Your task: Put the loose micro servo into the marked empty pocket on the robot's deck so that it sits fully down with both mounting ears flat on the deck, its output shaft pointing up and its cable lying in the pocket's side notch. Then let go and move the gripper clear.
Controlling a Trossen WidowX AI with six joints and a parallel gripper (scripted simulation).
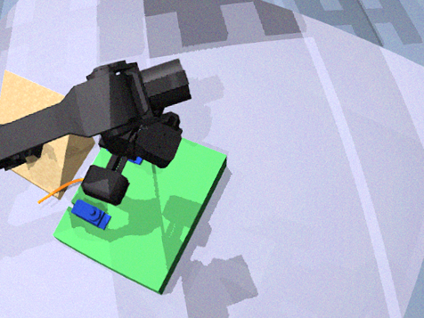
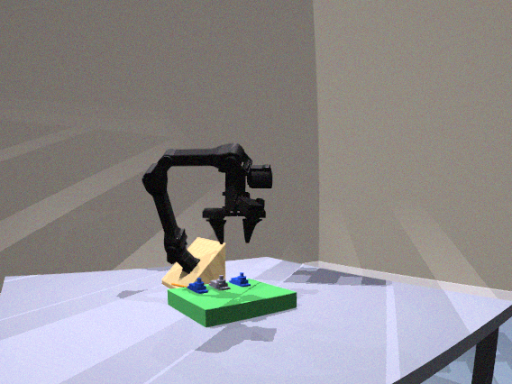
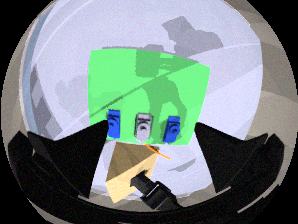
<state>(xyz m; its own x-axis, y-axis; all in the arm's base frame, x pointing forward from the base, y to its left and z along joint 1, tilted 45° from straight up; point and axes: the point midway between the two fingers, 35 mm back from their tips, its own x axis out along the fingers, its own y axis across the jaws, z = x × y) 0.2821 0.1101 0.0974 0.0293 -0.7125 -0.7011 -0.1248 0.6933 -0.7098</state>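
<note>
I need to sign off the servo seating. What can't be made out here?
- Top view: the grey servo is hidden under the open tool.
- Exterior: grey servo too small to judge its ears.
- Wrist: orange cable shows, but the notch is too blurred to see.

A dark arm (image 1: 42,128) reaches in from the left edge across a tan wedge-shaped block (image 1: 37,124) and ends above the upper corner of a flat green deck (image 1: 166,208) lying on the pale desk (image 1: 297,179). One blue servo (image 1: 91,214) sits on the deck's left edge; another (image 1: 137,160) (mostly hidden by the arm) peeks out beside the wrist. A thin orange cable (image 1: 57,190) curves off the deck toward the block.
</note>
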